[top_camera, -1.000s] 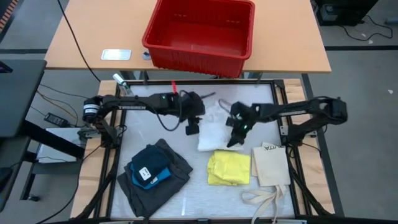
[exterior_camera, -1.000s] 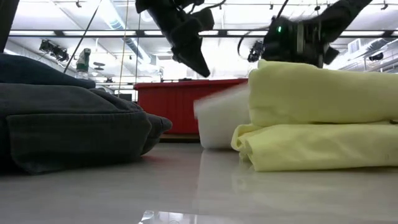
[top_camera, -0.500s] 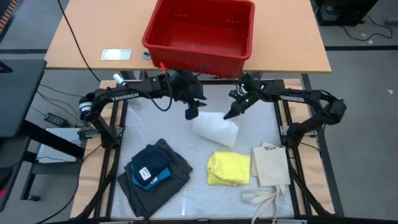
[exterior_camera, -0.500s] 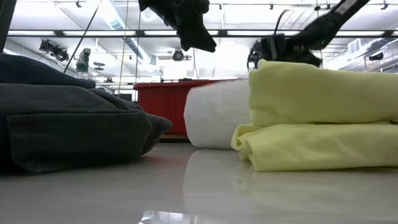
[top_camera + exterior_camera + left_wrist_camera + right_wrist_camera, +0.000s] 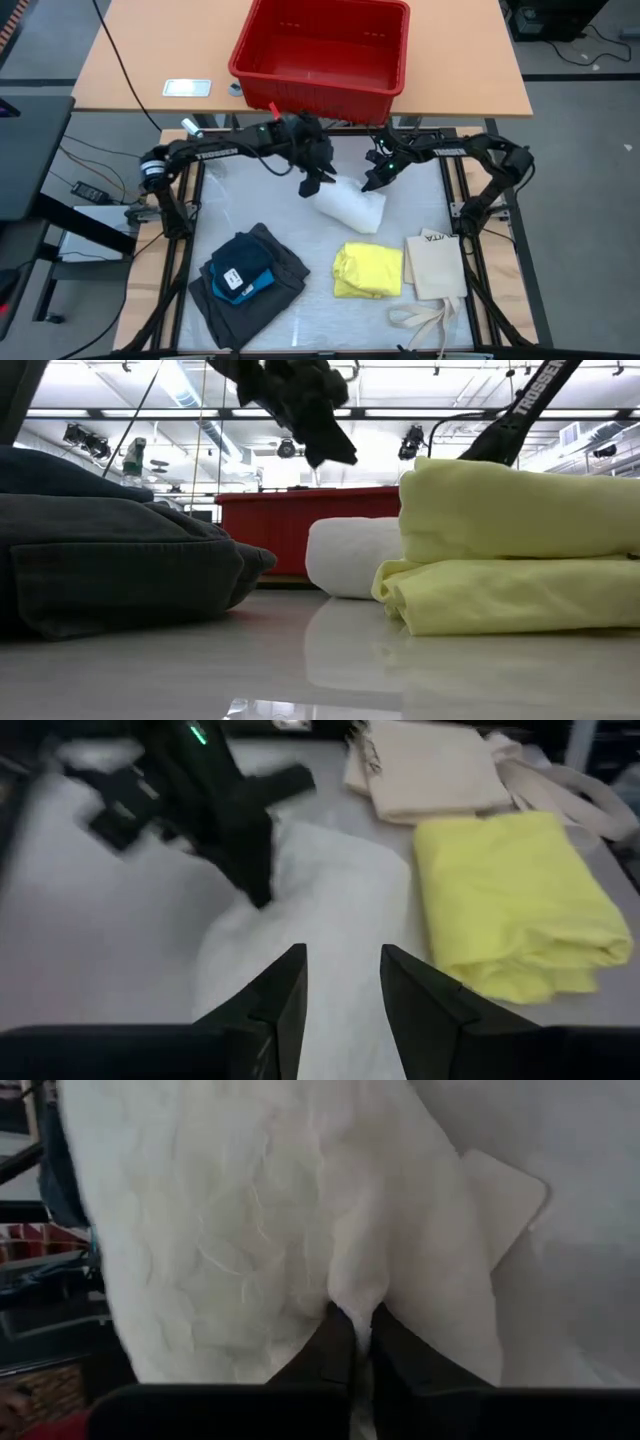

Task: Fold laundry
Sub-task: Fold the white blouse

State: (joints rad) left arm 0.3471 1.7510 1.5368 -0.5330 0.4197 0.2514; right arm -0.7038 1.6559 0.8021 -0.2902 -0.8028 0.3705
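The white piece (image 5: 349, 207) has been flipped over on itself: a second ago it lay spread by the yellow piece (image 5: 367, 270), and now it sits as a thick folded bundle in the middle of the far half of the table (image 5: 300, 320), a little beyond the yellow one and apart from it. The right arm has swung toward the red bin (image 5: 322, 52) side to carry that fold across. The right gripper (image 5: 371, 184) is at the bundle's far right edge, its fingers (image 5: 340, 1350) pinched together on a small tuck of white cloth, so it still holds the piece. The left gripper (image 5: 320, 185) hovers well above the bundle's far left corner with its fingers (image 5: 275, 1005) part open and nothing between them; it seems to have let go already. The grey shorts (image 5: 245, 285) with a blue piece (image 5: 250, 272) on top lie at the near left, the tote (image 5: 437, 265) at the near right. One fold of the white piece looks done; the right arm's release likely follows.
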